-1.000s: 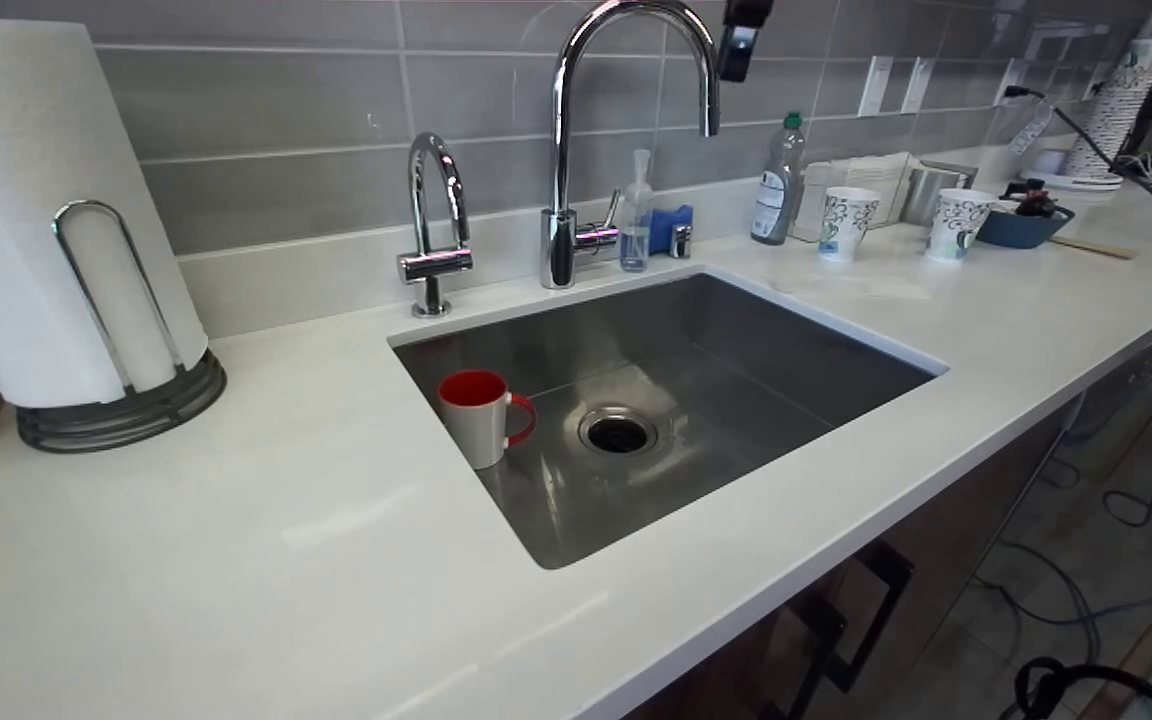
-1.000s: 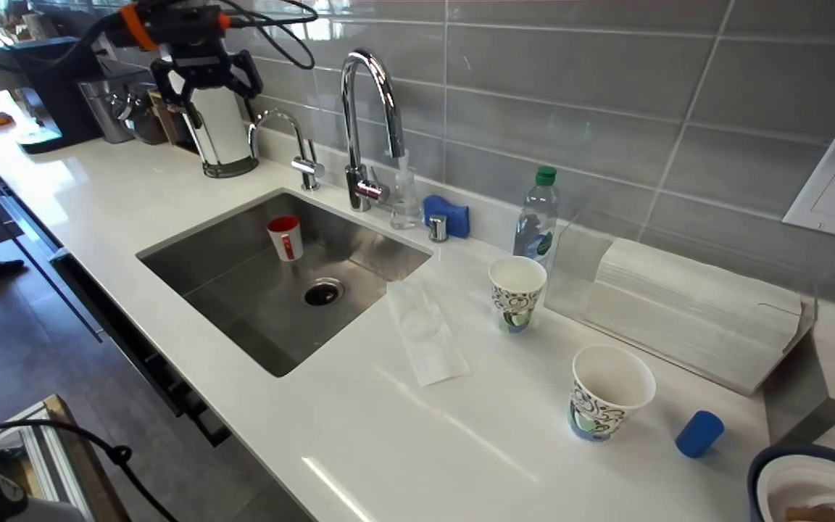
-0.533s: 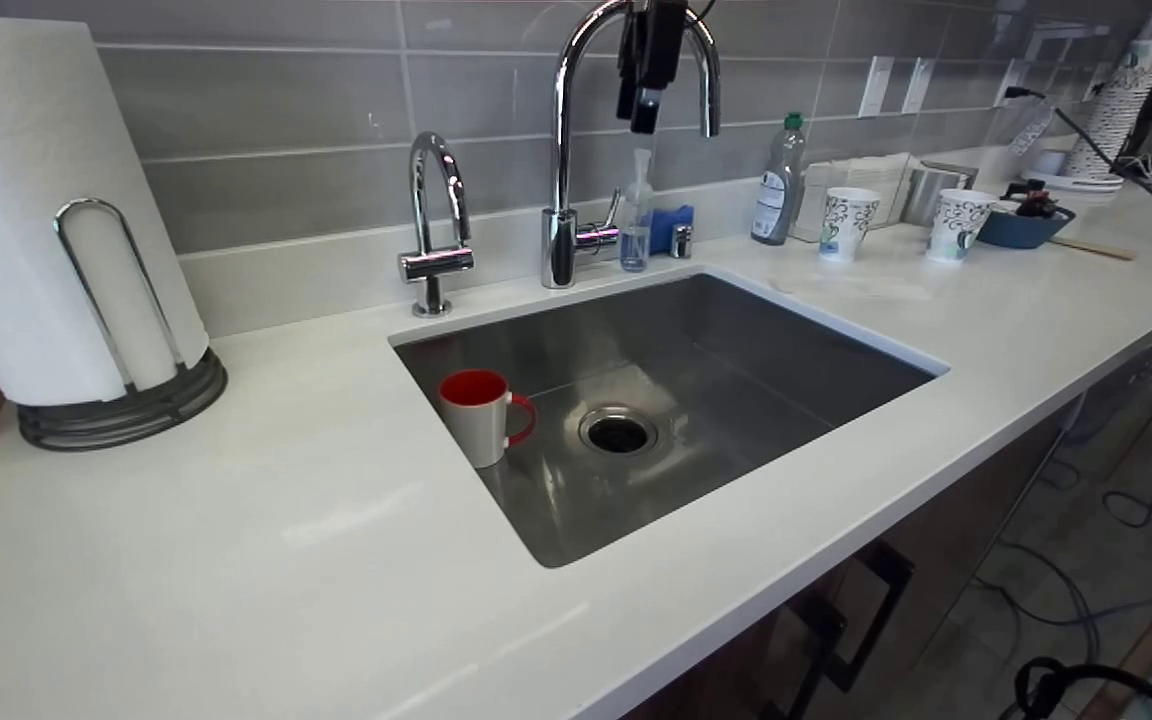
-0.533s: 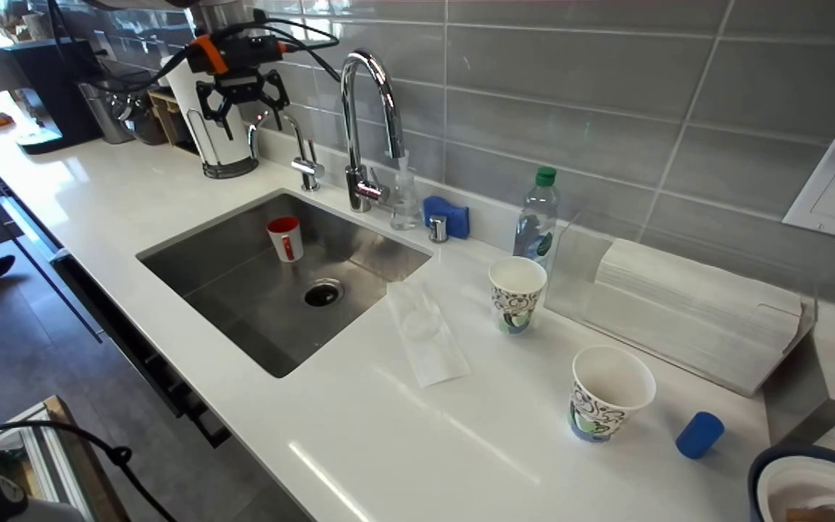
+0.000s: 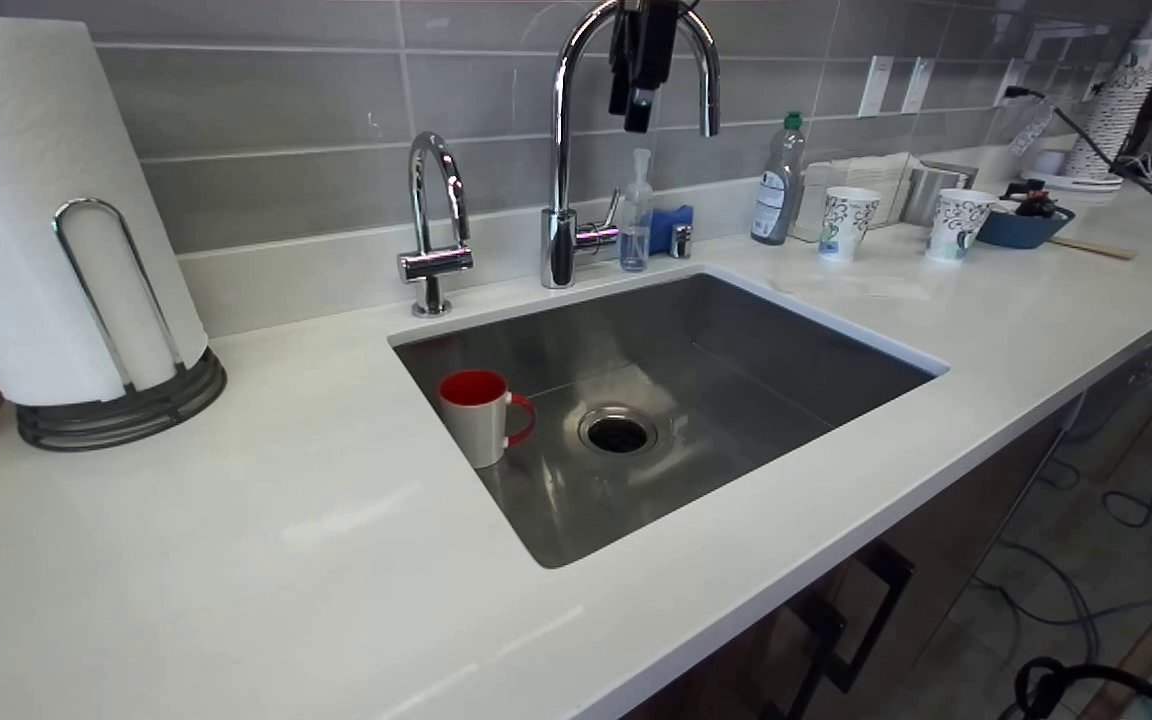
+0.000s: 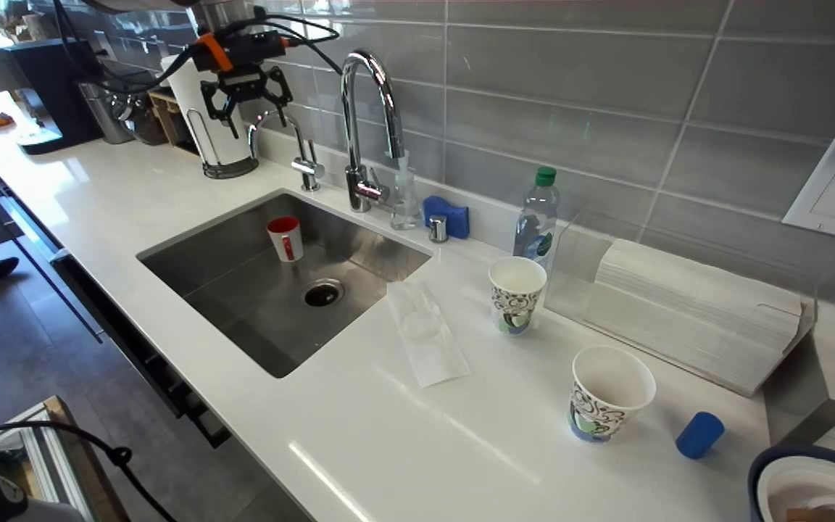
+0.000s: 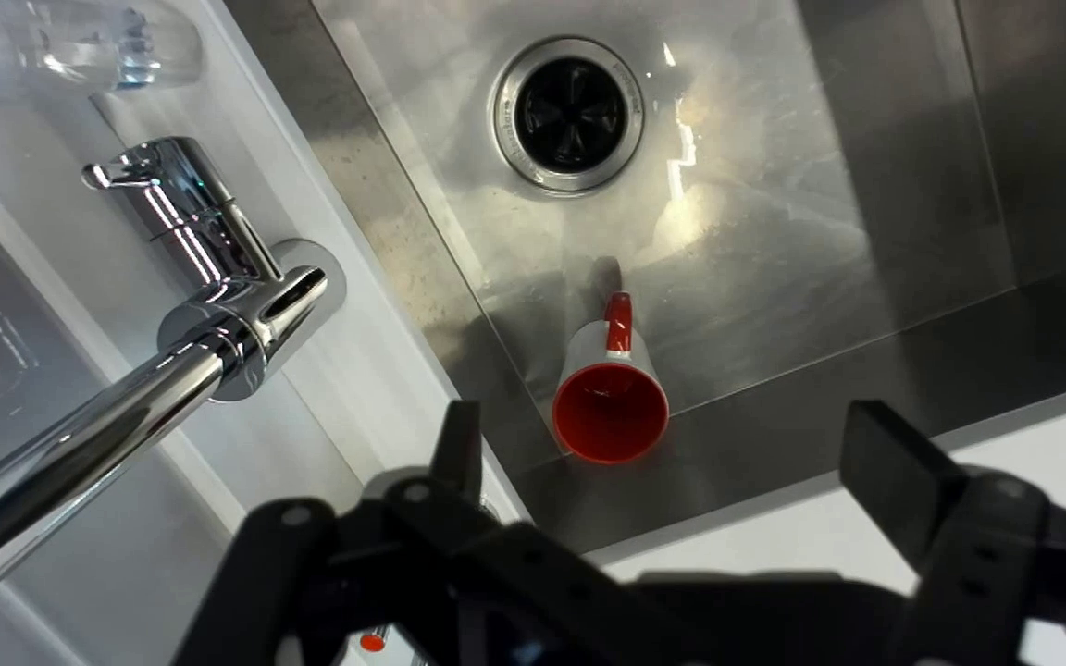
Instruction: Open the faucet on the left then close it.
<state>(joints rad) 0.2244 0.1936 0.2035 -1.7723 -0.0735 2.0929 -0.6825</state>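
Currently, my pincer (image 7: pixel 663 430) hangs in the air with the sink (image 7: pixel 755 259) below it, its two fingers spread wide apart. The short faucet (image 5: pixel 435 263) stands upright on the white tabletop (image 5: pixel 236 550) by the sink's back edge, left of the tall faucet (image 5: pixel 562 160) in an exterior view. A white mug (image 5: pixel 474 435) with red inside and handle stands in the sink.

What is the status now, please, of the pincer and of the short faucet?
Pincer open, grasping nothing. Short chrome faucet untouched, no water stream visible. Tall chrome gooseneck faucet beside it, possibly in the way.
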